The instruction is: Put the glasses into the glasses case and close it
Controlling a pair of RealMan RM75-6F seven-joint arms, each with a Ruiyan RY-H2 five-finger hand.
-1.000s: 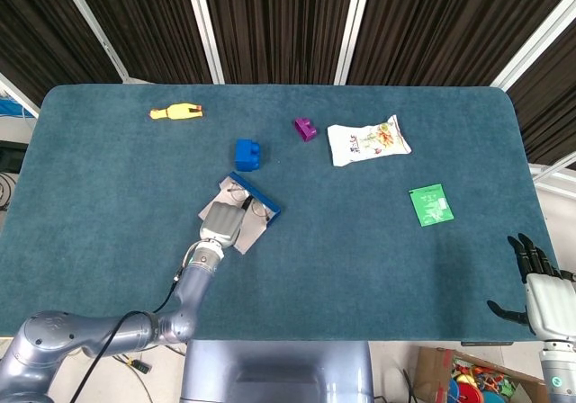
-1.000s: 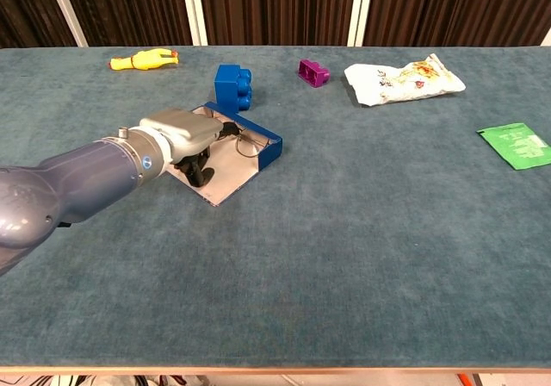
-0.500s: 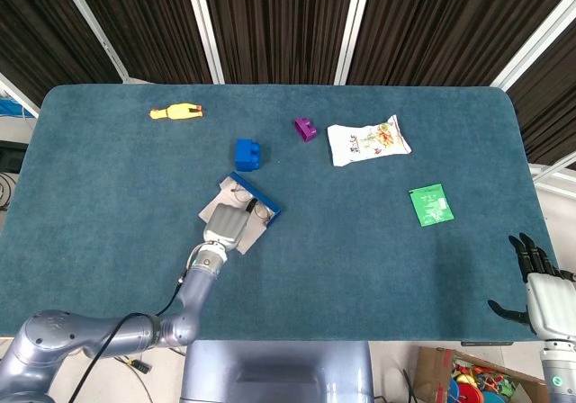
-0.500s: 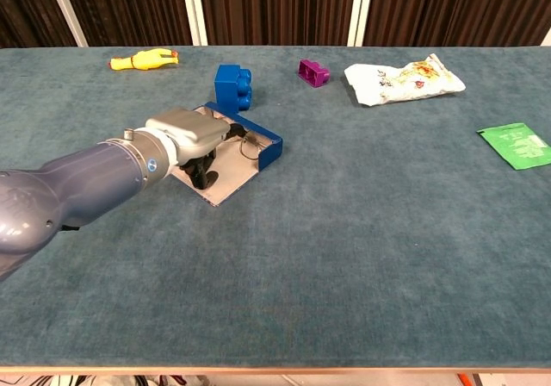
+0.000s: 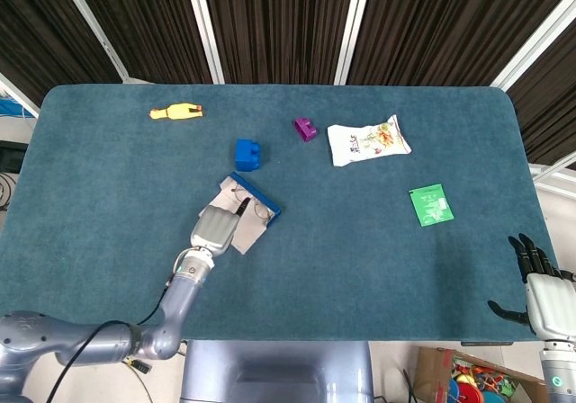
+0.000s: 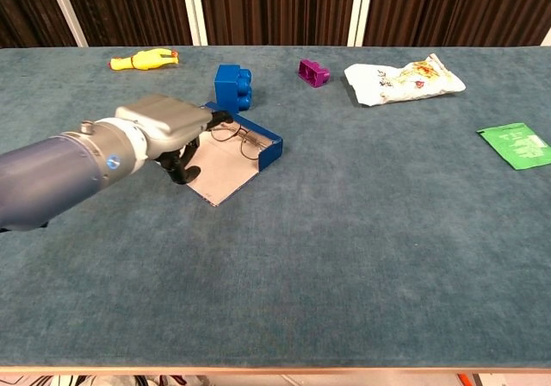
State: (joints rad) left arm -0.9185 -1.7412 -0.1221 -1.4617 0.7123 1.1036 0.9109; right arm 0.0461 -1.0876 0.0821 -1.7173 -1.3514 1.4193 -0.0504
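Dark slatted panels back a wide teal surface (image 5: 378, 268) that carries everything in reach. My left hand (image 6: 164, 126) sits at the near-left side of the open glasses case (image 6: 225, 164), fingers curled down toward the grey liner; I cannot tell whether they press the case or only hover, and they hold nothing I can see. My right hand (image 5: 538, 288) rests off the near-right corner, fingers apart and empty. One glasses case lies open with its blue wall (image 6: 258, 141) on the far side, and one pair of glasses (image 6: 237, 140) lies inside it against that wall, thin wire frame, lenses up. I judge the glasses light and fragile, easily bent, so I would leave them alone and handle only the case, which looks stiff and flat; the free grey flap at its near edge is the place to take hold for folding it shut. Scattered beyond are one white snack bag (image 5: 366, 141), one green packet (image 5: 431, 204), one blue block (image 5: 247, 154), one purple block (image 5: 305, 129) and one yellow rubber chicken (image 5: 176, 111).
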